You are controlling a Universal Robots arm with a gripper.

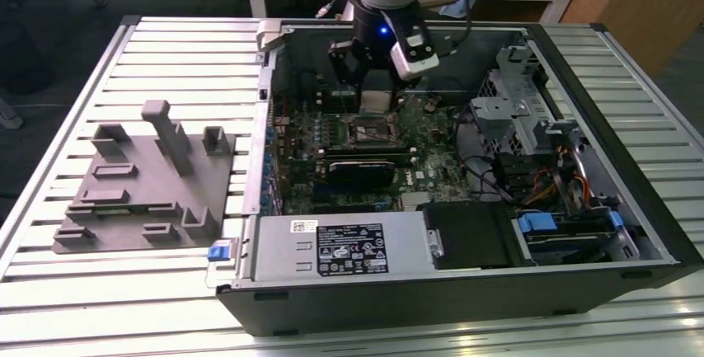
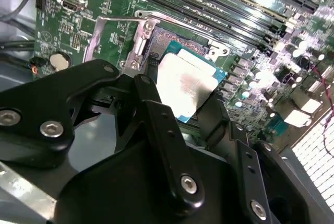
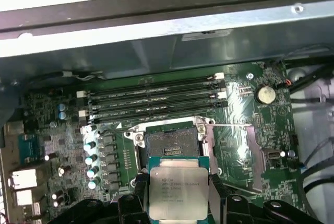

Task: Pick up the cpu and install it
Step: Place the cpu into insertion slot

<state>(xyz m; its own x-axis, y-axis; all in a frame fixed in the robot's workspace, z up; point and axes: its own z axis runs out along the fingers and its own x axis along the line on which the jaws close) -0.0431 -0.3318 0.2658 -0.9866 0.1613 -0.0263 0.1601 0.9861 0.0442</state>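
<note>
Cpu [image 3: 178, 192] gripped in the gripper [image 1: 374, 103], close over the open socket [image 3: 171, 143] but apart from it.

Clamped flat between two black, bolted metal fingers [image 3: 138, 203] bearing on opposite edges. Square chip with a dull silver lid, faintly smudged, and a thin green rim. Seen at upper centre of the exterior view, inside an open black case [image 1: 462, 291] lying on a ribbed metal table [image 1: 165, 60]. Socket a dark square recess ringed in bright steel, with a hinged steel frame [image 3: 232, 151] laid open just beside it. All around, a glossy green motherboard [image 3: 52, 130] with long black memory slots [image 3: 151, 101] and a round silver coin cell [image 3: 265, 94]. On the exterior view's left, well apart from the case, a matte grey blocky fixture [image 1: 132, 192].
</note>
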